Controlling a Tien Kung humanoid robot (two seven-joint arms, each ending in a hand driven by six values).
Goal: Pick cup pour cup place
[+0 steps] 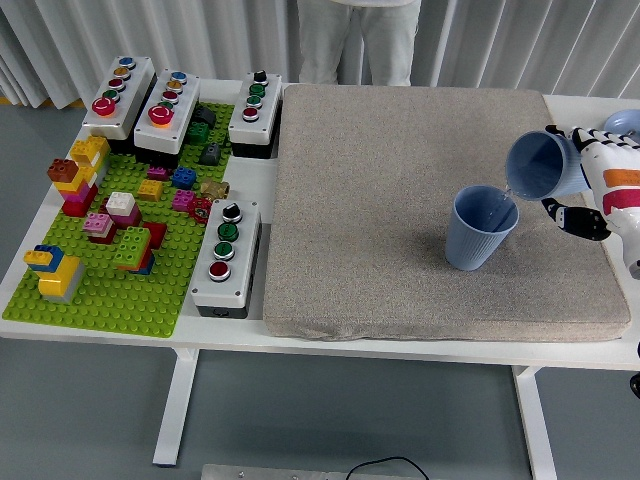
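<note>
White table, pale curtain behind, a person standing at the far edge with no hands over the work — that is your setting.

Start at your right hand [585,190], coming in from the right edge. Its fingers are wrapped around the tilted cup [540,166], which lies nearly on its side with the mouth facing left and down. The lip of that cup sits just above and to the right of the rim of the standing cup [481,228], and a thin pale thread seems to run between the two — too fine to be sure it is liquid.

The standing cup is upright on the grey mat [400,200], right of centre. Left of the mat you have button boxes [226,258] and the green baseplate [110,260] with bricks, well apart from the work. Your left hand is not in view.

Judgement: you are in the pour step; pick is done, place is not. Next move calls for rolling the wrist back until the held cup is upright, clearing the receiving rim without nudging it, then setting the cup down on free mat beside the other one.

Risk: the lower cup looks light — a brush could tip it.
</note>
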